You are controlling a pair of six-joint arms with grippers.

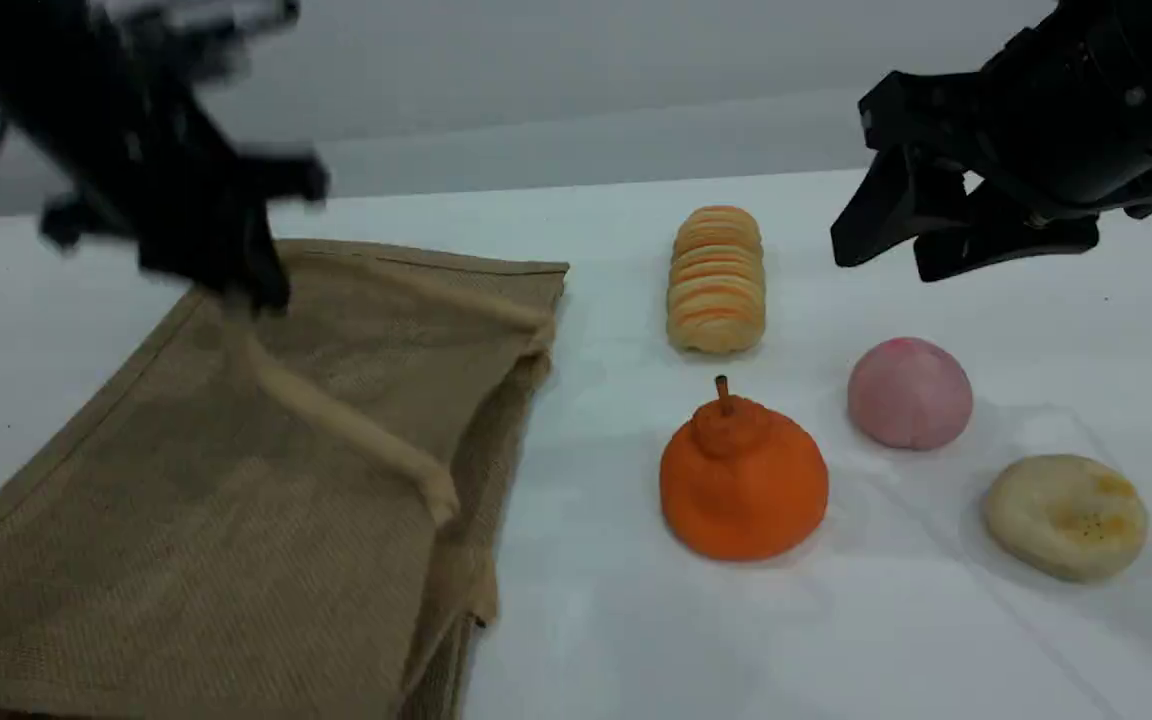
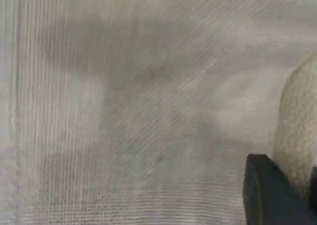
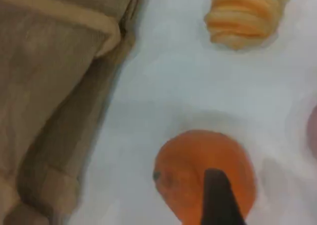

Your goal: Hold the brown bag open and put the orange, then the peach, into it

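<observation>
Scene view: the brown bag (image 1: 186, 500) lies flat on the left of the white desk (image 1: 636, 640), its mouth edge facing right. The left gripper (image 1: 236, 290) (blurred) sits at the bag's far part with its fingers clenched on a beige handle (image 1: 336, 420), which runs from there toward the near right. The orange (image 1: 743, 478) stands right of the bag, stem up, apart from it. The peach (image 1: 909, 392) lies farther right, a striped bread loaf (image 1: 716, 278) sits beyond the orange, and a pale dimpled bun (image 1: 1066, 515) lies near right. The right gripper (image 1: 921, 240) hangs above the desk at the far right, fingers spread, nothing between them.

Left wrist view: woven fabric of the bag fills the picture (all of it blurred); one dark fingertip (image 2: 267, 193) presses against the pale rope handle at the right edge.

Right wrist view: one dark fingertip (image 3: 218, 197) shows in front of the orange, whether touching I cannot tell. The bag's edge lies left, the loaf at the top.
</observation>
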